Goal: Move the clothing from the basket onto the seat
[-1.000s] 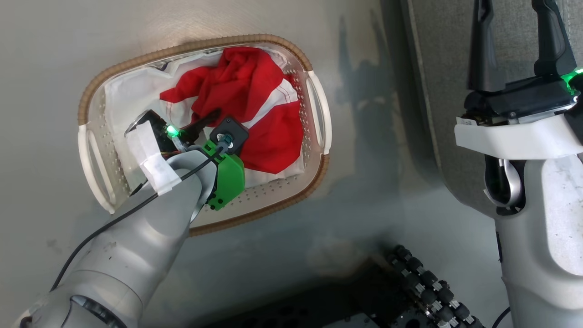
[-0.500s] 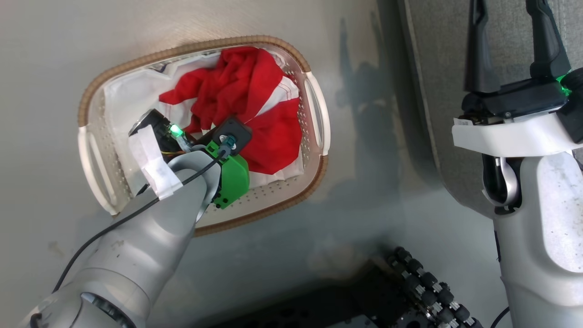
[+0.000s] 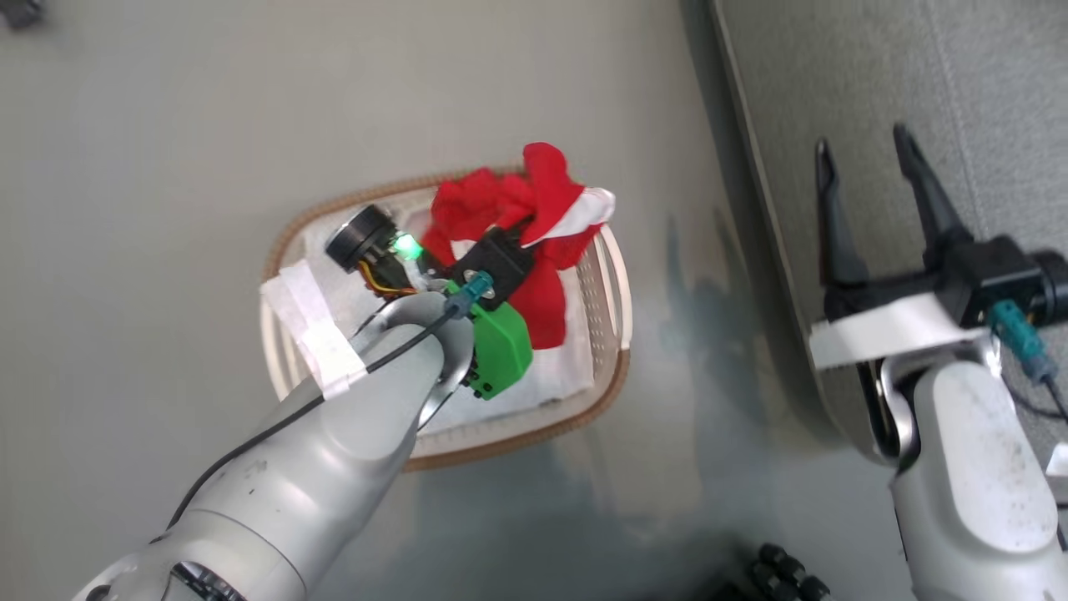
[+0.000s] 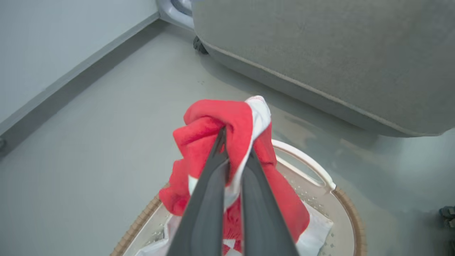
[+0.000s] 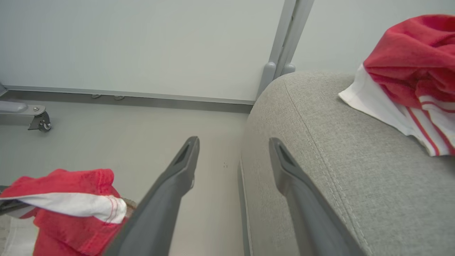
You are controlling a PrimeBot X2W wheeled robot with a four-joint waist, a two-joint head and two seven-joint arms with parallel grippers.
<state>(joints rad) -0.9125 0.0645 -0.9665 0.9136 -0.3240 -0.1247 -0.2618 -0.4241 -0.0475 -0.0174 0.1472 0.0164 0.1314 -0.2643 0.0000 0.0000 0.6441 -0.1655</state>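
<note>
My left gripper (image 4: 234, 142) is shut on a bunched red garment with a white band (image 4: 217, 124), which hangs above the cream basket (image 4: 350, 217). From the head view, that piece of clothing (image 3: 534, 200) hangs over the basket's far right part, the gripper (image 3: 526, 229) mostly hidden beneath its camera mount. The basket rim (image 3: 517, 434) stands on the floor left of the grey seat (image 3: 876, 67). A second red garment with white stripes (image 5: 408, 64) lies on the seat (image 5: 337, 160). My right gripper (image 3: 868, 159) stands open over the seat's edge, nothing between its fingers (image 5: 185, 160).
A white liner sheet (image 3: 567, 376) lies in the basket bottom. Grey floor surrounds the basket. A wall with a baseboard, a metal post (image 5: 284, 46) and a caster wheel (image 5: 41, 122) lie beyond. My base's black rollers (image 3: 784, 568) show at the bottom.
My left gripper has shut on the red garment and raised it out of the basket. The head camera has pulled back, so the whole picture shifted. The right gripper stays open.
</note>
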